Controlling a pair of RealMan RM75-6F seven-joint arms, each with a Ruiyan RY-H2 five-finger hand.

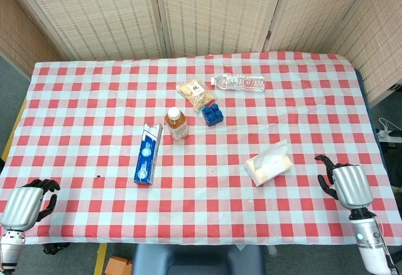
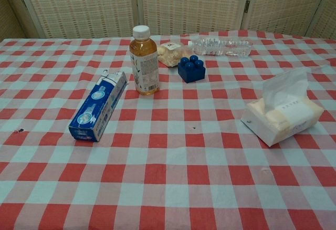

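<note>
1. Overall, the table (image 1: 75, 99) under its red-and-white checked cloth fills both views; its near edge shows at the bottom of the head view above a dark seat-like shape, and the chest view shows the far edge.
2. Right hand (image 1: 344, 184) sits at 4 o'clock from the table's centre, over the cloth's right margin. Silver back faces up, dark fingers curl loosely apart, nothing in them. Chest view does not show it.
3. Left hand (image 1: 26, 204) hangs at 8 o'clock, at the near left corner. Fingers bent inward but parted, holding nothing; fingertips partly hidden behind the palm shell. Wrist cut off by the frame.
4. Tissue pack (image 1: 269, 163), nearest thing to the right hand, lies at 4 o'clock, well apart from that hand; one tissue stands up from the slot.
5. Blue carton (image 1: 148, 154) lies flat at 8 o'clock, nearest thing to the left hand yet well apart; print too small to read.
6. Clear water bottle (image 1: 239, 83) lies on its side at 1 o'clock, label unreadable.
7. Juice bottle (image 1: 176, 123) stands upright near centre, just beside the carton's far end.
8. Snack bag (image 1: 195, 93) at 12 o'clock, partly hidden behind the juice bottle in the chest view.
9. Blue toy block (image 1: 213, 113) just beside the bag.
</note>
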